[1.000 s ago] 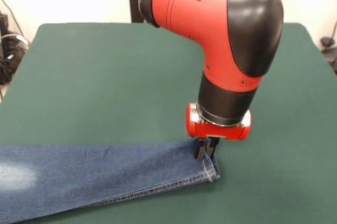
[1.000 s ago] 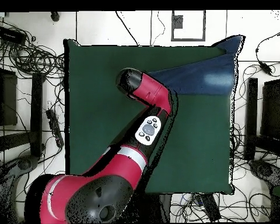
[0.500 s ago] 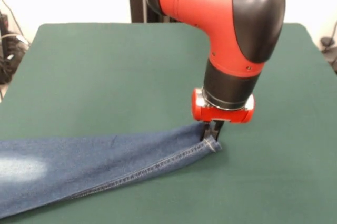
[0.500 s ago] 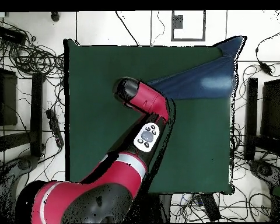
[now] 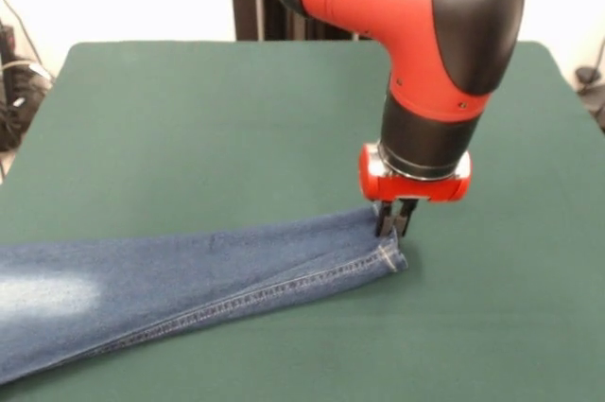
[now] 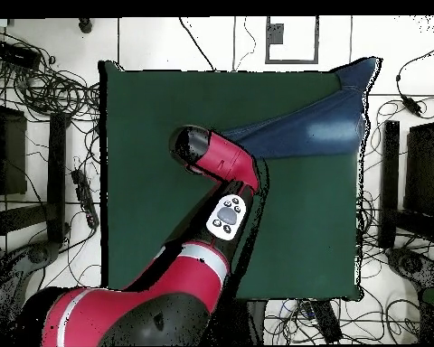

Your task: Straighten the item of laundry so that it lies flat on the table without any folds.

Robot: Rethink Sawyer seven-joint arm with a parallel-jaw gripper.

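Observation:
The item of laundry (image 5: 189,279) is blue denim jeans with a pale faded patch, lying on the green table (image 5: 189,128). One leg stretches from the picture's left edge to its stitched hem at centre right. My gripper (image 5: 394,229) stands straight down on that hem, its fingers close together and shut on the cloth. In the overhead view the jeans (image 6: 311,131) run from the table's middle to its upper right corner and hang over the edge there. The arm's red and black wrist (image 6: 198,149) covers the gripper and the hem.
Green table (image 6: 148,226) surface lies round the hem end of the jeans. Cables (image 6: 49,86) and dark equipment (image 6: 8,154) crowd the floor at the table's sides in the overhead view.
My gripper has moved right and away from the front edge, dragging the hem with it. The leg is pulled longer and narrower.

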